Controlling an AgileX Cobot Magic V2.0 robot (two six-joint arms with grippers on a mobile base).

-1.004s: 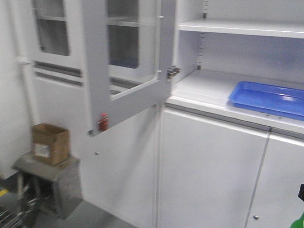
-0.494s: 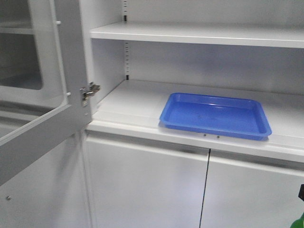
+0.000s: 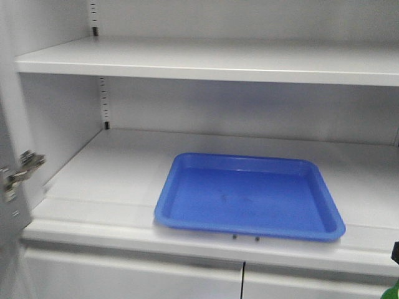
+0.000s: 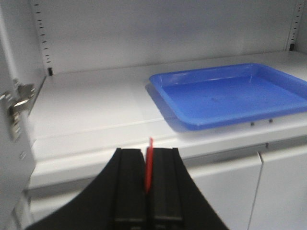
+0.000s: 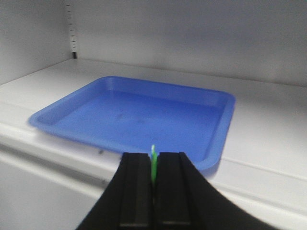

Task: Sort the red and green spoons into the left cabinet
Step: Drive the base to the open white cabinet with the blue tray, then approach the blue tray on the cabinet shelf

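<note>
In the left wrist view my left gripper (image 4: 147, 151) is shut on the red spoon (image 4: 149, 163), a thin red strip standing up between the black fingers. It hangs in front of the left cabinet's lower shelf (image 4: 91, 110), below its front edge. My right gripper (image 5: 153, 154) is shut on the green spoon (image 5: 153, 167), whose tip pokes out just before the shelf edge (image 5: 268, 124). The front view shows the grey shelf (image 3: 100, 174) and a green bit (image 3: 393, 291) at the bottom right corner. Both spoon bowls are hidden.
A blue tray (image 3: 249, 196) lies on the shelf, right of centre, also seen from the left wrist (image 4: 230, 93) and right wrist (image 5: 139, 115). An upper shelf (image 3: 206, 62) spans above. A door hinge (image 3: 19, 171) sticks out at the left. Closed lower doors (image 4: 268, 191) sit beneath.
The front view has swung right and closer. Most of the open glass door and the whole cardboard box have left the frame, and the shelf with the blue tray now fills it.
</note>
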